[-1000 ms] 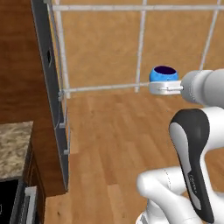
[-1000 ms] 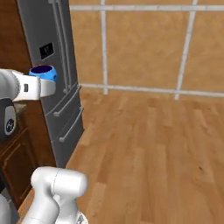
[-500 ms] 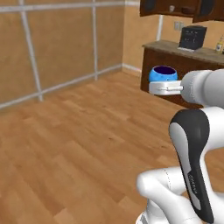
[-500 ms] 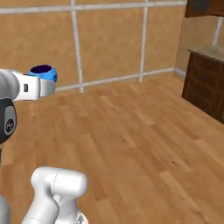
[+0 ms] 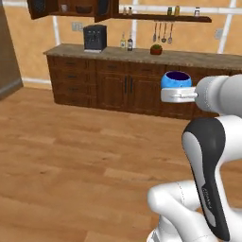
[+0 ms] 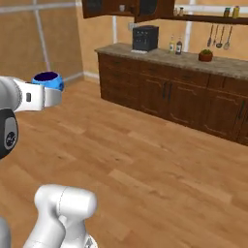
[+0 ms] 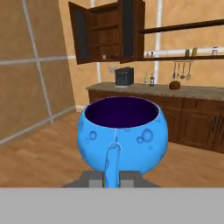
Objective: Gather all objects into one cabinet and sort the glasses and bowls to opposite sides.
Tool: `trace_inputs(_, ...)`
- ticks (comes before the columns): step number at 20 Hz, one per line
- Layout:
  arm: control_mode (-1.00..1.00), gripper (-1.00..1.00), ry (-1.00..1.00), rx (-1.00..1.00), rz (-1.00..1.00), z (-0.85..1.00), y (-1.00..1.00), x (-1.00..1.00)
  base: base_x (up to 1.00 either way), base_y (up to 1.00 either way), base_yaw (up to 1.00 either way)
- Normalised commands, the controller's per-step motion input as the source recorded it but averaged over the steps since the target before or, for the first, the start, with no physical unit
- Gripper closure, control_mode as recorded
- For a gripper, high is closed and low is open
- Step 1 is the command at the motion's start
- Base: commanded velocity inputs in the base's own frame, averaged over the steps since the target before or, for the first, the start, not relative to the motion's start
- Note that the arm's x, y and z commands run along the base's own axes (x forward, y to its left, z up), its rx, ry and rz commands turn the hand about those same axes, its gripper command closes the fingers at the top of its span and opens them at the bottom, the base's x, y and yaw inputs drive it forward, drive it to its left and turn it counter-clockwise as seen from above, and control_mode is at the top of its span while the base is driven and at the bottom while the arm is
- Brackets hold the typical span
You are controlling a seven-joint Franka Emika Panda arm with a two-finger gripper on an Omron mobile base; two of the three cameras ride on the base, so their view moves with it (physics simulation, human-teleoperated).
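The end effector point(image 7: 111, 180) is closed tight on the thin handle of the bright blue round mug with a dark inside point(image 7: 122, 132). The handle sits pinched between the two small dark fingertips point(image 7: 92, 178). The mug stands upright, high in the air over the wooden floor point(image 5: 71, 156), well away from the kitchen wall. From the left base view the blue mug point(image 5: 176, 80) sits on top of the white arm's end, and its lower half is hidden behind the white hand. From the right base view the mug point(image 6: 48, 80) peeks up behind the white hand too, so just its rim and top show.

Far off, the reddish-brown wooden wall cabinet point(image 7: 105, 33) hangs with its doors swung open. Two shelves show inside it. Something small and pale sits on its lower level, but it is too tiny to tell what it is. In the left base view the cabinet point(image 5: 71, 9) is cut off by the top edge, and a dark round shape inside it is too blurry to name.

Under the cabinet runs a long tabletop point(image 5: 142, 54) on dark brown drawer cabinets. Near its left end stands a black boxy coffee machine point(image 5: 95, 38). Two small bottles point(image 5: 126, 42) stand further along, then a little reddish pot with green on top point(image 5: 156, 49). Long kitchen tools point(image 5: 162, 33) hang on the wall above, under a dark wall shelf point(image 5: 165, 18) with tiny jars that are hard to make out.
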Motion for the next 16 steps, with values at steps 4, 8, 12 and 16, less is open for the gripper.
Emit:
trace_inputs(4,1.0,1.0,0.0,0.0,0.0,0.0,0.0,0.0,0.35,0.0,-0.75)
trace_inputs(8,1.0,1.0,0.0,0.0,0.0,0.0,0.0,0.0,0.46,0.05,-0.69)
trace_inputs(12,1.0,1.0,0.0,0.0,0.0,0.0,0.0,0.0,0.52,0.63,-0.52)
trace_inputs(16,1.0,1.0,0.0,0.0,0.0,0.0,0.0,0.0,0.59,1.0,-0.35)
